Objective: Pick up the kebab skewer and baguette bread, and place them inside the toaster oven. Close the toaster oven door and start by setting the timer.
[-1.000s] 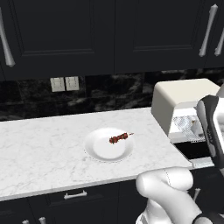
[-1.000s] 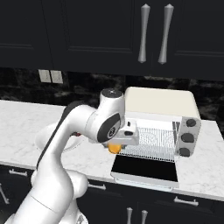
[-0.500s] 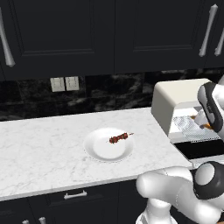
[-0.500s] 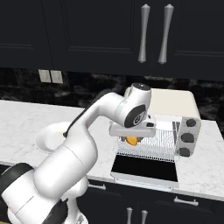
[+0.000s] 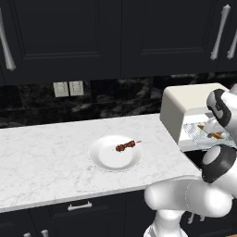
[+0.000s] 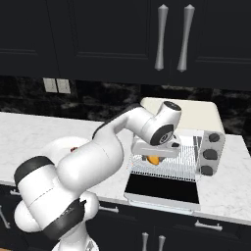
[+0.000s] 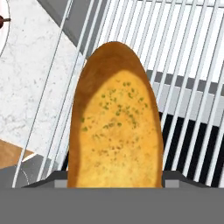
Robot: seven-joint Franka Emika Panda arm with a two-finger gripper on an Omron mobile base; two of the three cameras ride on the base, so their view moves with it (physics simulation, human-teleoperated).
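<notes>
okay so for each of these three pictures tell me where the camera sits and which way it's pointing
Left base view: behind the arm on its left, looking forward and down at the counter, the white plate with the kebab skewer, and the toaster oven; the white arm rises lower right.
Right base view: behind on the right, facing the toaster oven and its lowered toaster oven door; the arm rises lower left.
Hand view: on the hand, looking along the gripper at the baguette bread over the wire rack.
Both base views share the toaster oven.
</notes>
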